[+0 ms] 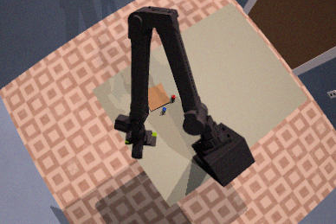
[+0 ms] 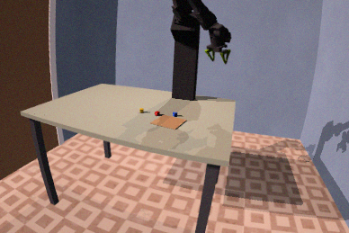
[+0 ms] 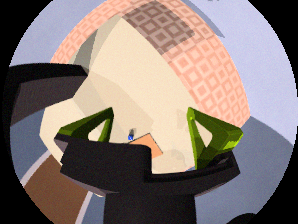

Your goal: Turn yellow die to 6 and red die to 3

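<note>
The orange mat (image 2: 168,122) lies flat near the middle of the table; it also shows in the top view (image 1: 157,97). The yellow die (image 2: 141,111) sits on the bare table left of the mat. The red die (image 2: 156,113) and the blue die (image 2: 174,114) stand at the mat's far edge, off it. In the top view the red die (image 1: 173,98) and blue die (image 1: 164,110) show; the yellow die is hidden behind the arm. My gripper (image 2: 218,55) is open and empty, high above the table. In the wrist view the green fingers frame the blue die (image 3: 132,136). Top faces are too small to read.
The arm's base (image 1: 222,153) stands at one table edge. The table (image 2: 135,119) stands on a checkered floor.
</note>
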Motion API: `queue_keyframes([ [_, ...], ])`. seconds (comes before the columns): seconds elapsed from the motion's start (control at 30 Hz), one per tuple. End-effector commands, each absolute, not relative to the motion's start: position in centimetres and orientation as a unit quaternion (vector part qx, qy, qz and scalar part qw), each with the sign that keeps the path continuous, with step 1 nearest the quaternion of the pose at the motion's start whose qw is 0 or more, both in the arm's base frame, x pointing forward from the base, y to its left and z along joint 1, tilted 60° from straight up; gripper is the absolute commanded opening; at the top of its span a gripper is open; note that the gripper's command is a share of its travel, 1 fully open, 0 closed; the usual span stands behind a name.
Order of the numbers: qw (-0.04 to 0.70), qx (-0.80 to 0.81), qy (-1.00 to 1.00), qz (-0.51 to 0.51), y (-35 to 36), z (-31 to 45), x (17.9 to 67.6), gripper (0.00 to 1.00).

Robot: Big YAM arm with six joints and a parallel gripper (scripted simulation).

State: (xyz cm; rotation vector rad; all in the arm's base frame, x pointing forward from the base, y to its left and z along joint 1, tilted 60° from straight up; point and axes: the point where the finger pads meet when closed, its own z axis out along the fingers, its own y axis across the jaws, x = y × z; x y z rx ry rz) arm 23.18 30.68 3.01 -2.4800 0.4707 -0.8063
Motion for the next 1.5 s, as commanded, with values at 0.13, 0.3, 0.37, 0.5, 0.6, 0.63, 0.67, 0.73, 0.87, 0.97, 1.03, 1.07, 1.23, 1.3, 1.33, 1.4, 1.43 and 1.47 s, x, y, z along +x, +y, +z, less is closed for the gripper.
queue_keyframes([
  [0.13,0.245,-0.908,0.171,-0.295,30.7,3.1,23.1,1.00],
  [0.3,0.245,-0.908,0.171,-0.295,30.7,3.1,23.1,1.00],
  [0.37,0.245,-0.908,0.171,-0.295,30.7,3.1,23.1,1.00],
  [0.5,0.245,-0.908,0.171,-0.295,30.7,3.1,23.1,1.00],
  [0.6,0.252,-0.906,0.171,-0.293,30.9,3.4,22.8,1.00],
  [0.63,0.253,-0.904,0.183,-0.293,30.6,3.4,23.4,1.00],
  [0.67,0.254,-0.902,0.189,-0.292,30.6,3.3,23.7,1.00],
  [0.73,0.255,-0.900,0.206,-0.286,30.6,3.0,24.4,1.00],
  [0.87,0.274,-0.881,0.280,-0.267,29.7,2.9,27.1,1.00],
  [0.97,0.289,-0.861,0.336,-0.252,28.8,2.9,29.2,1.00],
  [1.03,0.298,-0.847,0.367,-0.243,28.1,2.9,30.5,1.00],
  [1.07,0.298,-0.847,0.367,-0.243,28.1,2.9,30.5,1.00],
  [1.23,0.325,-0.797,0.461,-0.216,25.9,2.9,34.3,1.00],
  [1.3,0.334,-0.777,0.493,-0.207,24.9,3.0,35.6,1.00],
  [1.33,0.339,-0.766,0.508,-0.202,24.4,3.0,36.3,1.00],
  [1.4,0.350,-0.740,0.541,-0.191,23.2,3.1,37.8,1.00],
  [1.43,0.350,-0.739,0.543,-0.191,23.2,3.1,37.8,1.00],
  [1.47,0.359,-0.715,0.571,-0.181,22.0,3.1,39.1,1.00],
])
